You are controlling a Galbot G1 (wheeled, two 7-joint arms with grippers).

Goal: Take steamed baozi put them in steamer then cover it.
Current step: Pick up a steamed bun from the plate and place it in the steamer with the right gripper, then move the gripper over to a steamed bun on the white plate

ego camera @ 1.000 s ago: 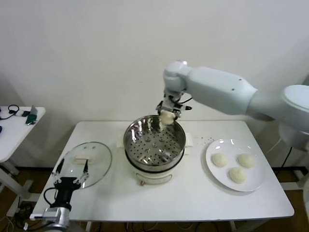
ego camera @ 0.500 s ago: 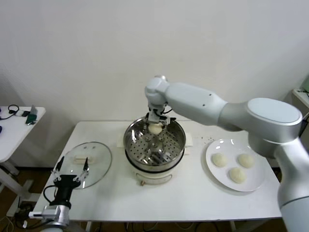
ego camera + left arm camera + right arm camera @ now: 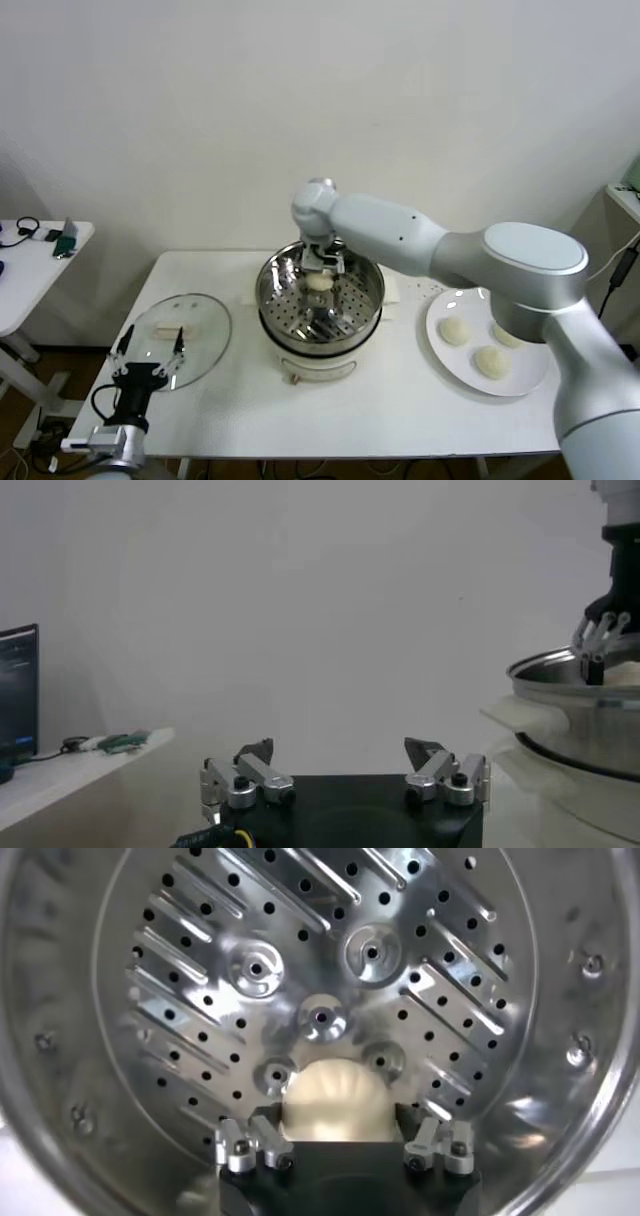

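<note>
The steamer (image 3: 272, 302), a shiny steel pot on a cream-white base, stands mid-table. My right gripper (image 3: 322, 262) reaches down into it and is open, its fingers spread either side of one steamed baozi (image 3: 318, 283). In the right wrist view that baozi (image 3: 335, 1100) lies on the perforated tray (image 3: 320, 968) between the gripper's (image 3: 340, 1126) parted fingers. Three more baozi (image 3: 455, 330) (image 3: 509, 332) (image 3: 490, 362) lie on a white plate (image 3: 530, 378) at the right. The glass cover (image 3: 205, 350) lies flat on the table's left. My left gripper (image 3: 150, 352) waits open just in front of it.
The table's front edge runs just below the left gripper. A small side table (image 3: 30, 265) with cables stands far left. The left wrist view shows its open gripper (image 3: 340, 748) and, at one edge, the steamer rim (image 3: 590, 710) with the right gripper (image 3: 600, 645) above it.
My right gripper went down from the steamer's far rim into the pot with the baozi, then opened; the baozi now rests on the tray. The left arm stayed still.
</note>
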